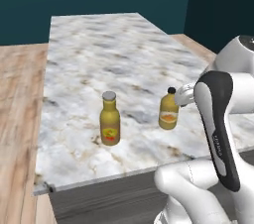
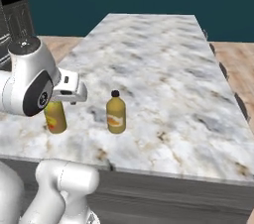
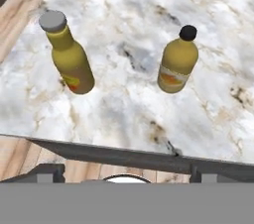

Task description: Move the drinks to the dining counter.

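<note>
Tall bottle point(image 3: 69, 59): rigid, likely smooth; grip mid-body.
Short bottle point(image 3: 177, 64): upright on the surface point(image 1: 124, 54), right of it.
Jaws: apart, empty.

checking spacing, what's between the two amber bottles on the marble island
Nothing: bare marble top separates the tall bottle from the short bottle, clearest in the hand view.
</note>
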